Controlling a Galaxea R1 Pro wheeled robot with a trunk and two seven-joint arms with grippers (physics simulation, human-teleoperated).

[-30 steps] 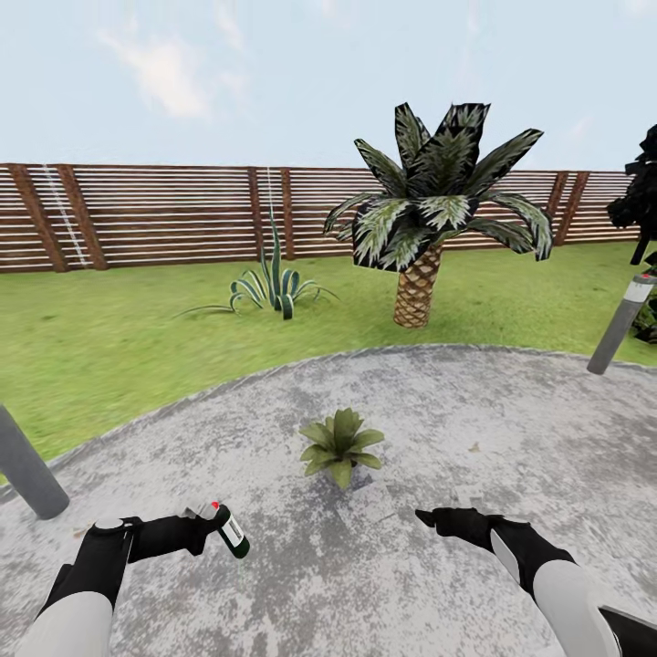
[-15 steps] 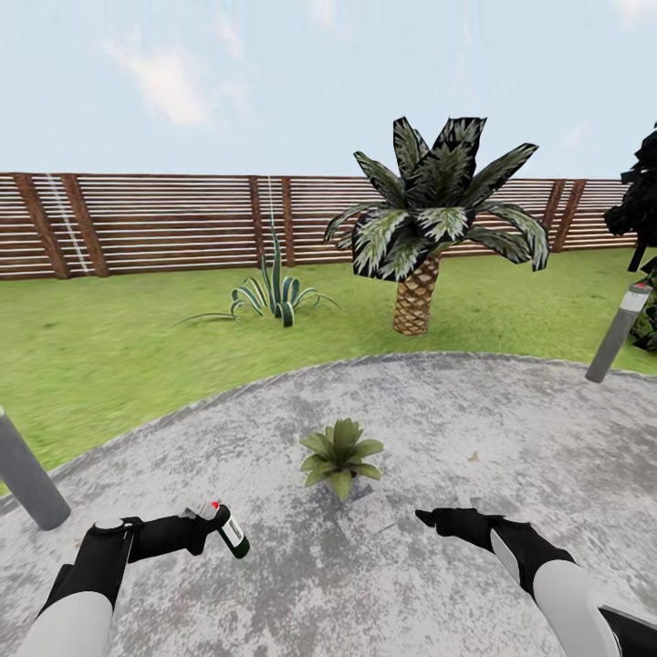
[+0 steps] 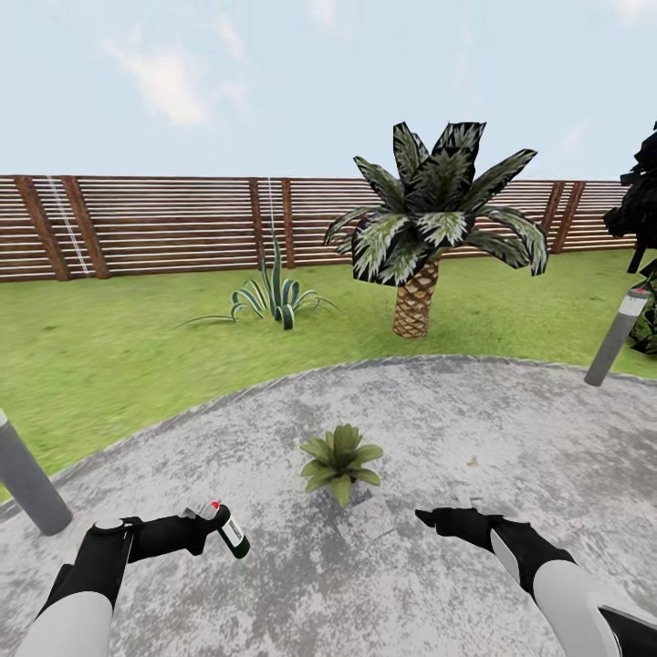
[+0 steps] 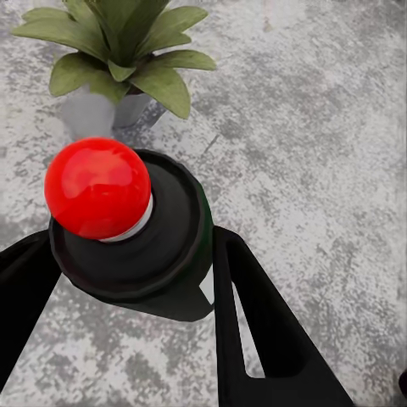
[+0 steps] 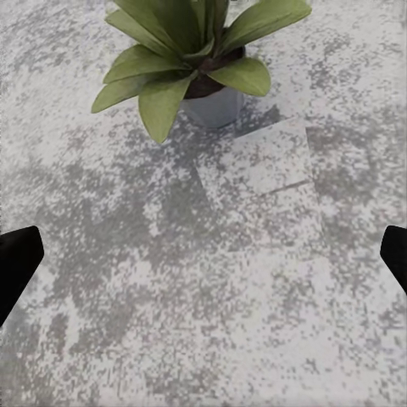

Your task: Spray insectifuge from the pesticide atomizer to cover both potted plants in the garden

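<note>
1. I had the slim dark green cylindrical pesticide atomizer [image 3: 232,533] clamped in my left gripper [image 3: 203,527], low on the left side of the head view, over the round mottled grey paved patch [image 3: 511,429].
2. The bottle's long axis was tilted: its small glossy red ball top [image 3: 214,505] pointed up and back toward the arm, and its base slanted down toward the paving, to the right. A white label patch showed on its side.
3. In the left wrist view the red ball [image 4: 97,187] sat on a broad, smooth black cap, with a black finger [image 4: 254,322] pressed against each side of the body.
4. The small potted plant with pointed green leaves in a tiny grey pot [image 3: 340,459] stood on the paving ahead, between my two arms and well apart from the bottle. Its leaves were smooth and lance-shaped, spreading as a low rosette [image 5: 191,59].
5. My right gripper [image 3: 436,519] hovered empty above the speckled paving, spread wide, its black fingertips [image 5: 15,263] at opposite edges of the right wrist view.
6. Beyond the patch lay green lawn [image 3: 100,356], a striped spiky agave [image 3: 272,297], a scaly-trunked palm [image 3: 429,228], grey cylindrical lamp posts [image 3: 619,336] and a brown slatted wooden fence [image 3: 155,224].
</note>
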